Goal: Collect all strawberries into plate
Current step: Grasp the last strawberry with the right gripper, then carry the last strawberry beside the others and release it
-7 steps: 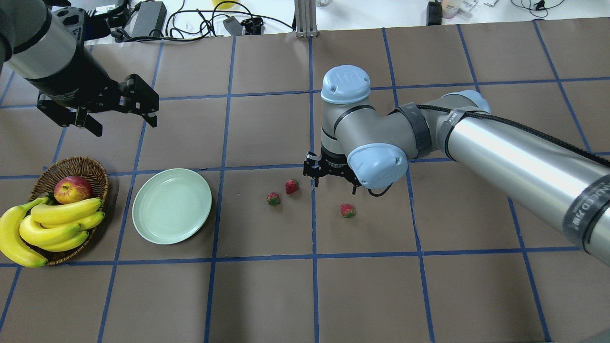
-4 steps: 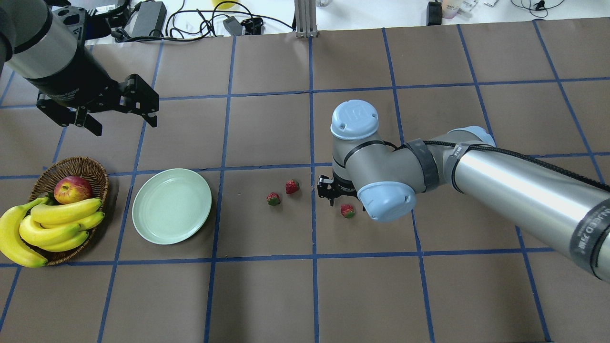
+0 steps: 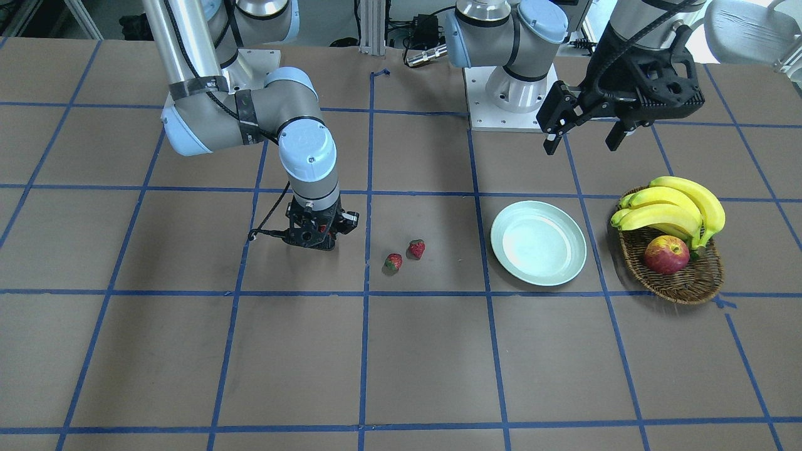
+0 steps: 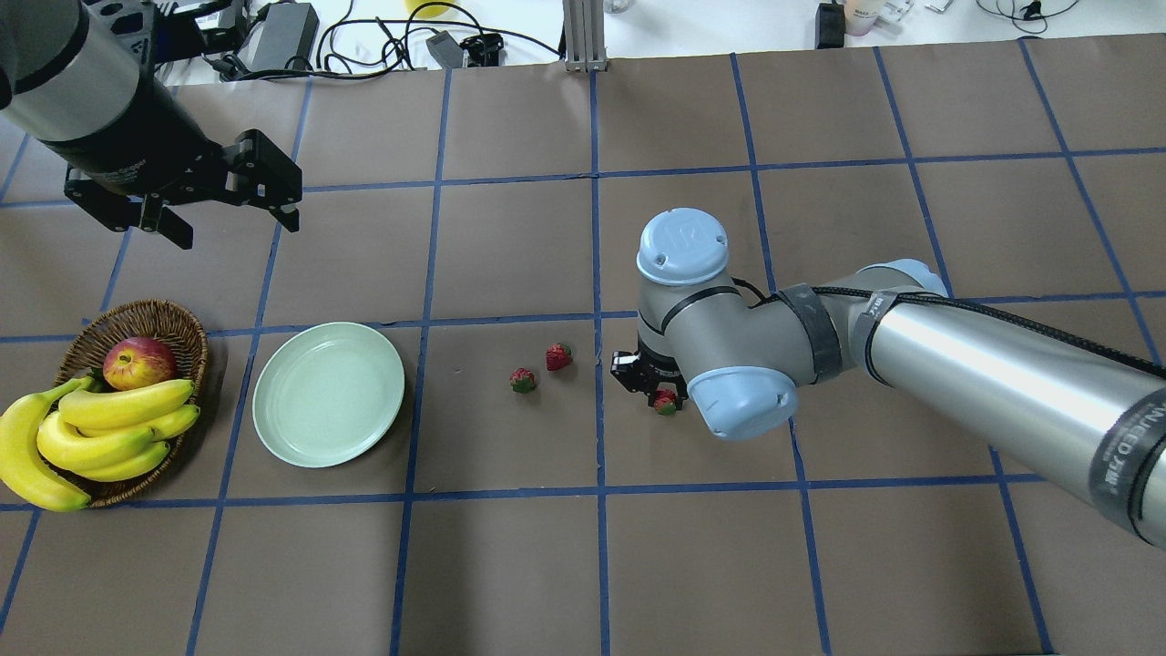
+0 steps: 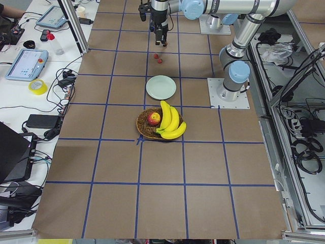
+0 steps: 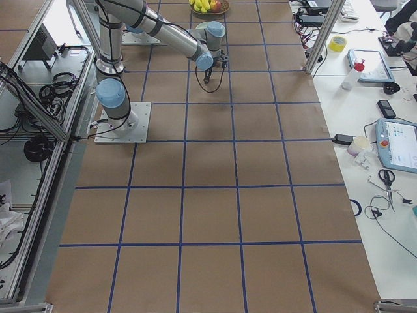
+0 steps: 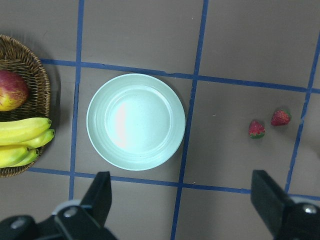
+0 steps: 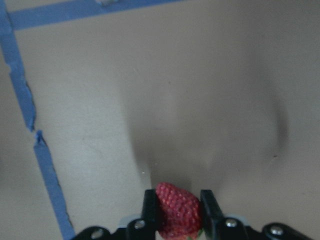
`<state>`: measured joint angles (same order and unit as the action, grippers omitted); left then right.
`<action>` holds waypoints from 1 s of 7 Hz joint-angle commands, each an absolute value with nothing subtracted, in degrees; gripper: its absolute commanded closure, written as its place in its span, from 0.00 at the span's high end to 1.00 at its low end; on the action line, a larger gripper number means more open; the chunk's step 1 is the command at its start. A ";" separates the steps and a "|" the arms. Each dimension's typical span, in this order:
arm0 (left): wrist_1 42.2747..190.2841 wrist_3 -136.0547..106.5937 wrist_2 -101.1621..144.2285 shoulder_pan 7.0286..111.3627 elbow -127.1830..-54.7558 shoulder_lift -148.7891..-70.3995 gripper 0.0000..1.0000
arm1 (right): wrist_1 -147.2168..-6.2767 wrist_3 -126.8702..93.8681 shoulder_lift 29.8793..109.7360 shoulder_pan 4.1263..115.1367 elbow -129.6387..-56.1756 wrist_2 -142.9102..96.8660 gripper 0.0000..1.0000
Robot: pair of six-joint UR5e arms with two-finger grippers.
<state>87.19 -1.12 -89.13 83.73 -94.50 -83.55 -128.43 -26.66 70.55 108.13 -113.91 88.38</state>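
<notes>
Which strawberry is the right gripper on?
The lone strawberry between the right gripper's fingers; the other pair lies apart, nearer the plate.

The brown table (image 4: 510,565) (blue-taped grid) bears a plate (image 4: 328,394), basket (image 4: 187,326) and three strawberries (image 4: 523,380).

On the table (image 4: 510,565), in one row from the robot's left to its right: basket (image 4: 187,321), plate (image 4: 328,394), strawberries. In the basket, bananas (image 4: 109,424) on the robot's side, overhanging the rim leftward; apple (image 4: 138,362) behind them, by the far rim. Just right of the basket, apart from it, the plate. Well right of the plate, near strawberry (image 4: 522,380) and far strawberry (image 4: 558,356) – close together, not touching, the far one slightly rightward. Across a tape line (image 4: 598,428) to their right, third strawberry (image 4: 666,403), down at the table, between the fingers of the right gripper (image 8: 179,215), touching both. Left gripper (image 4: 235,226) up in the air over the table's left part – well clear of basket and plate.
</notes>
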 commanded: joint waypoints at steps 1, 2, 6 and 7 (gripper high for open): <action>87.54 -1.05 -89.03 84.02 -94.92 -83.94 1.00 | -126.40 -30.63 70.93 109.94 -107.70 79.97 0.07; 87.63 -1.05 -89.47 83.85 -94.92 -83.94 1.00 | -125.52 -35.11 70.32 113.08 -105.49 78.24 0.10; 91.83 -1.05 -89.56 83.59 -94.30 -83.93 1.00 | -129.99 -39.20 63.46 117.25 -105.20 75.94 0.58; 92.02 -1.14 -89.21 83.58 -94.13 -84.20 1.00 | -129.99 -39.11 63.28 117.25 -105.29 76.11 0.81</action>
